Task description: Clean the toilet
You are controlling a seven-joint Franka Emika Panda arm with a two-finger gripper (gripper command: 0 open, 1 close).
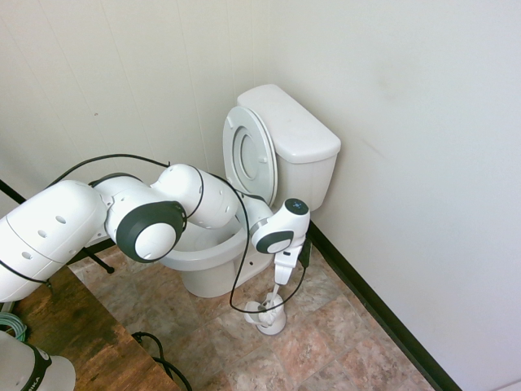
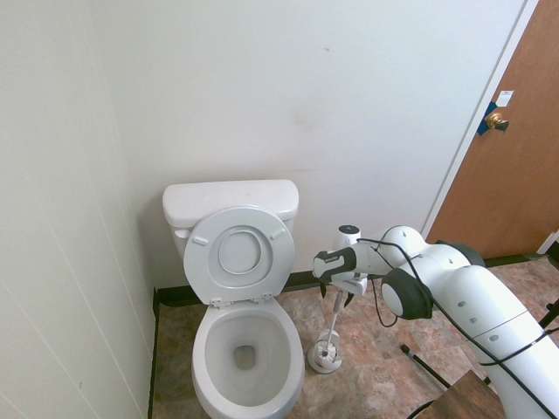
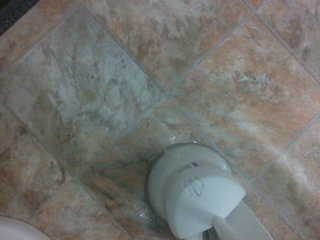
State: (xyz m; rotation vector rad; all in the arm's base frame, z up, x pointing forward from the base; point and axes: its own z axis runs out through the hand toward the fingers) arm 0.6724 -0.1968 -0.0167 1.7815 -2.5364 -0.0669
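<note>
The toilet [image 2: 210,349] is standing by the wall [image 2: 288,96]. Beside it, the holder [image 2: 322,363] is keeping the brush [image 2: 334,319] near upright; the gripper [image 2: 337,293] is straddling the handle, opening wide. Gripping well is probably needing careful centring, firm closing, then straight lifting.

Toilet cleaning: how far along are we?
Lid up: the toilet stands open, bowl exposed. In hand: the open gripper is at the brush handle, apparently about to grasp. Left: closing on it, lifting the brush from its holder, scrubbing.
</note>
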